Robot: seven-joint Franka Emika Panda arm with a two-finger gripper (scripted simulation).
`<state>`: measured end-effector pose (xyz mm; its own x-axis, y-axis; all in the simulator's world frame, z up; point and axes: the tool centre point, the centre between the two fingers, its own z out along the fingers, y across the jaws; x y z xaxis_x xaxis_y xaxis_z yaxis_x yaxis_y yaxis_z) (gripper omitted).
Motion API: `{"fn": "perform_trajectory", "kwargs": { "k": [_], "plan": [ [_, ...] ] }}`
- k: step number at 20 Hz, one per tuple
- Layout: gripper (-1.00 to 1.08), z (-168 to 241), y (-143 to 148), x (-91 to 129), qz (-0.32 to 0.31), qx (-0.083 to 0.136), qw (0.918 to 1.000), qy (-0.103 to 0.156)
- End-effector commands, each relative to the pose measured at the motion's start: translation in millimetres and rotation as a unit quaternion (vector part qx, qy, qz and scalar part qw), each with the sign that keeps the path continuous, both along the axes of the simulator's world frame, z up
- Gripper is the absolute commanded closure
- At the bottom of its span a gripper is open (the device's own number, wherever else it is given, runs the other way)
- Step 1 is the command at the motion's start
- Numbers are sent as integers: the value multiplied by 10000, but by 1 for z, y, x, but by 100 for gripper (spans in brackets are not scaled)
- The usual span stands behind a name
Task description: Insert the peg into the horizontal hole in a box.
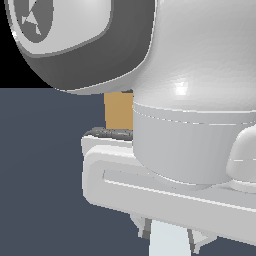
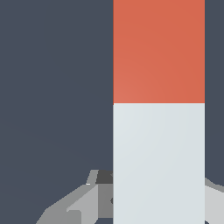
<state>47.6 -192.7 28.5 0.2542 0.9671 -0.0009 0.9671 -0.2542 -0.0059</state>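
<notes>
The long square-sectioned peg [image 2: 158, 109], half orange-red and half pale grey, has smooth, flat, matt faces. The plain tan box [image 1: 118, 111] is matt and without texture. The white robot arm casing [image 1: 200, 75] is smooth and glossy, like moulded plastic, with a bright highlight. The dark slate-blue counter [image 1: 45, 175] is uniformly matt. The grey pincer [image 2: 158, 199] fingers [image 2: 87, 201] look dull, faceted and unpolished.

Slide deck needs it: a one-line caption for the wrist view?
Wrist view: the peg, orange-red half beyond white half, runs down the frame between the gripper fingers above dark floor.
</notes>
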Motion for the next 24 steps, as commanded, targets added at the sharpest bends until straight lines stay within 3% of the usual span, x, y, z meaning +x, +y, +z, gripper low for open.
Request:
{"fn": "perform_trajectory", "kwargs": {
  "k": [1, 15, 19, 24],
  "plan": [
    [108, 11, 18, 3, 122, -3, 9999, -27],
    [108, 93, 175, -2, 1148, -9, 9934, -29],
    [108, 106, 200, -5, 1309, -8, 9914, -30],
    [108, 111, 210, -6, 1368, -5, 9906, -30]
  ]
}}
